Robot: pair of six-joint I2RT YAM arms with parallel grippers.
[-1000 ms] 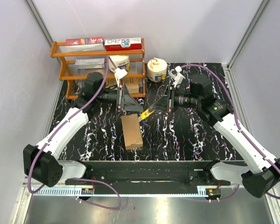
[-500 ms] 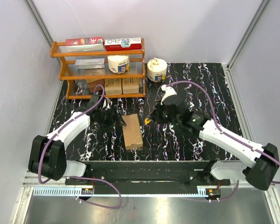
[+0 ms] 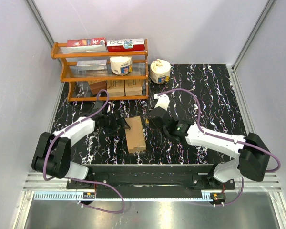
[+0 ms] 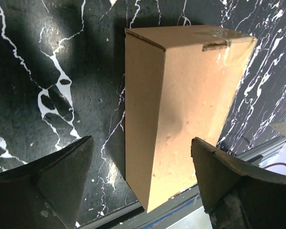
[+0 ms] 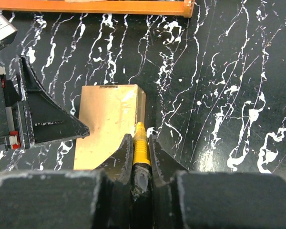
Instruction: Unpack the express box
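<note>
The express box (image 3: pixel 135 134) is a plain brown oblong carton lying flat on the black marbled table. My left gripper (image 3: pixel 119 125) is open at the box's left side. In the left wrist view the box (image 4: pixel 181 105) fills the gap between the two spread fingers (image 4: pixel 52 176) of that gripper (image 4: pixel 143 139). My right gripper (image 3: pixel 149 122) is at the box's far right corner. It is shut (image 5: pixel 140 139) on a thin yellow tool (image 5: pixel 141 148) whose tip rests at the right edge of the box (image 5: pixel 105 119).
An orange rack (image 3: pixel 62 71) stands at the back left with red-and-white cartons (image 3: pixel 107 44) on top and small brown boxes (image 3: pixel 117 88) below. A white tub (image 3: pixel 159 71) stands beside it. The black rail (image 3: pixel 148 171) runs just in front of the box.
Both arms have come down from mid-air to the box. The left gripper dropped to its left side. The right gripper swung left with the yellow tool to its far right corner.
</note>
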